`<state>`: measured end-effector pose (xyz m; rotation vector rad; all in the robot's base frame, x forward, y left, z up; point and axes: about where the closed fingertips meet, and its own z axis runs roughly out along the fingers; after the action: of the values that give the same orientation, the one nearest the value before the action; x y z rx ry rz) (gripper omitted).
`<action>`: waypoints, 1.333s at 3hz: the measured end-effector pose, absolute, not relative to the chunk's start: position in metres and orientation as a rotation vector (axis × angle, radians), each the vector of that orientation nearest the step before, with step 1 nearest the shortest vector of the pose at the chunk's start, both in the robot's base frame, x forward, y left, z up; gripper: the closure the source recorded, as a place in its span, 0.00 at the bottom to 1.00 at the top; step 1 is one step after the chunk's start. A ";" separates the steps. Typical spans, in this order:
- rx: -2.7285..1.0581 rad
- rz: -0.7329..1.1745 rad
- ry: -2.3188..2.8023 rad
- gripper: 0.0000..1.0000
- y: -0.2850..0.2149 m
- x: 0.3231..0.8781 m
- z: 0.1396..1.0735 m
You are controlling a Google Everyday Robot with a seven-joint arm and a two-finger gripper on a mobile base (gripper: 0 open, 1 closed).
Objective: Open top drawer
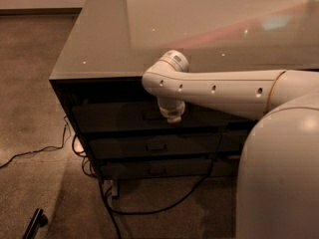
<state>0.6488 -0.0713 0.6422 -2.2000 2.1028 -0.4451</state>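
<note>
Under the worktop's (99,59) near edge, we see the claw (173,116) against the top drawer (109,117), just right of its handle (151,116); whether it grips, we cannot tell. The drawer looks shut, so the pull remains.

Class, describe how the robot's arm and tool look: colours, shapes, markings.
The arm is a smooth white tube with a row of small dark holes and a rounded elbow cap. The tool, in front of the top drawer, shows only as a pale stub.

Dark top drawer (109,117), loop handle (151,116) central, hand (173,117) at its front.
</note>
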 end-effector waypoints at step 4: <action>-2.223 -0.421 2.103 0.81 -0.075 0.637 0.665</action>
<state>0.6369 -0.0752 0.6649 -2.2232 2.1033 -0.4215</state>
